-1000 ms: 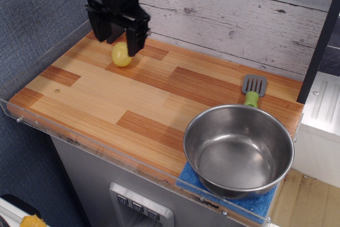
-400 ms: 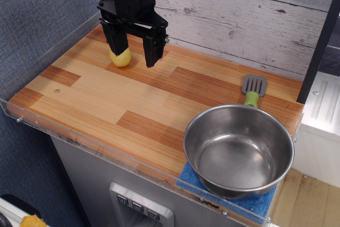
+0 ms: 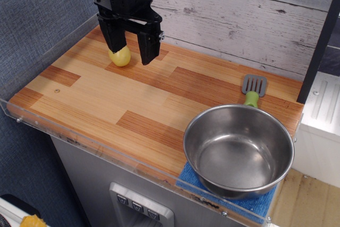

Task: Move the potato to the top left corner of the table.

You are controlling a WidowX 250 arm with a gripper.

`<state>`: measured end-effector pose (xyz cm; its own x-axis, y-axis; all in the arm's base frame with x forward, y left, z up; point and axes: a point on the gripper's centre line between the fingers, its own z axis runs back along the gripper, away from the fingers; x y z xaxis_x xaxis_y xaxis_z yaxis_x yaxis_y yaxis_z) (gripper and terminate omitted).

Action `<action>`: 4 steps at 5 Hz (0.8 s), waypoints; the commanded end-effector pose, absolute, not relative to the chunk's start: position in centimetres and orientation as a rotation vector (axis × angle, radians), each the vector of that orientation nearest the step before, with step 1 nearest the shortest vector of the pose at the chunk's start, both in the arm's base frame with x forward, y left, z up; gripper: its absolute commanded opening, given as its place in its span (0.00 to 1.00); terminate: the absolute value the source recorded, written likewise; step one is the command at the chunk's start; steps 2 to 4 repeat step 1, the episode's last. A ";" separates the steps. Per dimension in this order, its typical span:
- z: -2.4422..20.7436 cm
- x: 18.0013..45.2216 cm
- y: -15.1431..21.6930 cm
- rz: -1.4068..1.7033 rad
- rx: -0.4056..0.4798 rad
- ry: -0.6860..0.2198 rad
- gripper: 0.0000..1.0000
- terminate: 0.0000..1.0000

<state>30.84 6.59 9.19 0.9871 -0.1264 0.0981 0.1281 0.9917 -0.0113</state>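
Observation:
The potato (image 3: 121, 57), a small pale-yellow oval lump, lies on the wood-plank table (image 3: 106, 99) near its far left corner. My black gripper (image 3: 132, 50) hangs over it with its jaws spread wide. The left finger (image 3: 116, 41) stands just in front of and above the potato and hides its top edge. The right finger (image 3: 148, 49) is well to the potato's right. Nothing is held between the fingers.
A steel pot (image 3: 239, 150) sits on a blue cloth (image 3: 249, 203) at the near right. A green-handled spatula (image 3: 253, 90) lies behind the pot. A clear acrylic rim (image 3: 79, 144) runs along the table's front and left edges. A plank wall (image 3: 239, 14) stands behind.
The gripper has swung from the potato's right side to over it and its jaws have stayed spread apart. In the last half second it shifted slightly left. The potato has stayed in place.

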 end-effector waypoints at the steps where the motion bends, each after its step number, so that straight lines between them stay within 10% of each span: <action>1: 10.9 29.5 7.2 -0.126 -0.005 -0.150 1.00 1.00; 4: 10.9 29.5 7.2 -0.126 -0.005 -0.150 1.00 1.00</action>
